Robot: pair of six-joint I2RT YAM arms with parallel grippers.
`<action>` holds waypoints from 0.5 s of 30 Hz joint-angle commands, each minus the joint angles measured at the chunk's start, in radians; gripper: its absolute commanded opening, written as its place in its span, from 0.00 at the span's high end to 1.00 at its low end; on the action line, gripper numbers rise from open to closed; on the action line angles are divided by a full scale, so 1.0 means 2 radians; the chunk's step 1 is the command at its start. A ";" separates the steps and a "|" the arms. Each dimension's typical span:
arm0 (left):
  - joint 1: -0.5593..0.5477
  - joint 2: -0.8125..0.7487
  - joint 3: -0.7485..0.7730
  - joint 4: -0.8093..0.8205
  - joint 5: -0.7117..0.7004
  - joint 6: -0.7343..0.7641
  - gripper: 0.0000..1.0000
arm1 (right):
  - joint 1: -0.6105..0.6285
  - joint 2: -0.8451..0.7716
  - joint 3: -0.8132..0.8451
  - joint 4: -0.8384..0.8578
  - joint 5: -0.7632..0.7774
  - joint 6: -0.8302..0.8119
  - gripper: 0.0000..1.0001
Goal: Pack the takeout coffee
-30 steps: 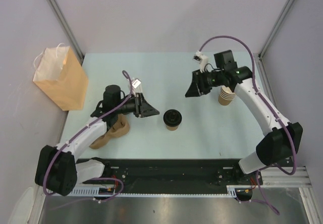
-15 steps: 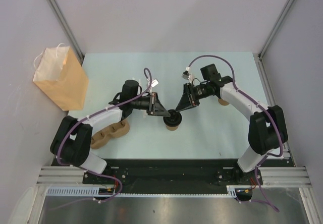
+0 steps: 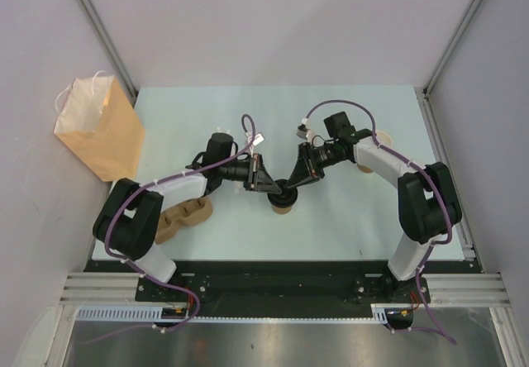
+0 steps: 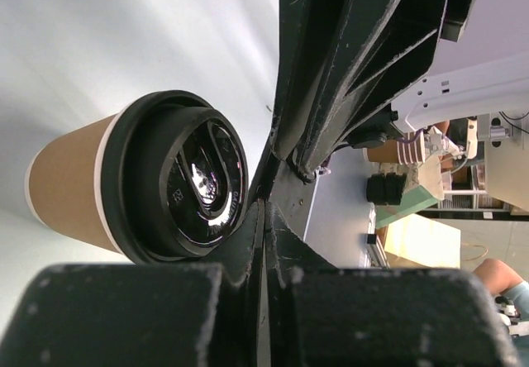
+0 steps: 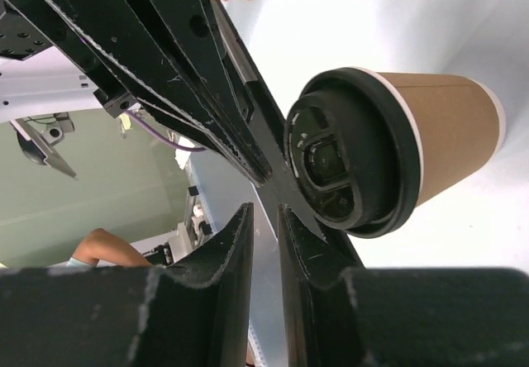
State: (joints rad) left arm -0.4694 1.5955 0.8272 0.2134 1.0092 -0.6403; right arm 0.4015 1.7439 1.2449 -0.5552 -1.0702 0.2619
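Observation:
The takeout coffee [image 3: 283, 199], a tan paper cup with a black lid [image 4: 183, 181], stands upright at the table's near middle. My left gripper [image 3: 270, 186] reaches it from the left, its fingers pressed together [image 4: 263, 206] with nothing between them, beside the lid's rim. My right gripper [image 3: 294, 183] comes from the right. Its jaws [image 5: 264, 212] stand a narrow slit apart with nothing in the gap, one finger lying by the lid [image 5: 351, 154]. The two grippers' tips nearly meet above the cup. Neither holds the cup.
A brown paper bag [image 3: 101, 131] stands open off the table's far left corner. The moulded-pulp cup carrier tray [image 3: 178, 218] lies under the left arm. A stack of lidless cups [image 3: 367, 164] peeks out behind the right arm.
Both arms swung inward until their grippers met at the cup's lid. The left gripper closed fully and the right one narrowed. The cup has not moved.

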 commanded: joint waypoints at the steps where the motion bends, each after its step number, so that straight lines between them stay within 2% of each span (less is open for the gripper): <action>1: -0.002 0.013 0.018 0.021 0.005 0.001 0.96 | -0.003 0.005 -0.003 0.012 0.005 0.002 0.78; 15: 0.006 0.073 0.014 0.036 0.002 -0.011 1.00 | -0.007 0.001 -0.007 0.013 0.008 0.002 0.77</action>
State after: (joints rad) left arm -0.4644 1.7081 0.8452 0.2588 1.0260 -0.6628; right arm 0.3939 1.7557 1.2377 -0.5491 -1.0515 0.2619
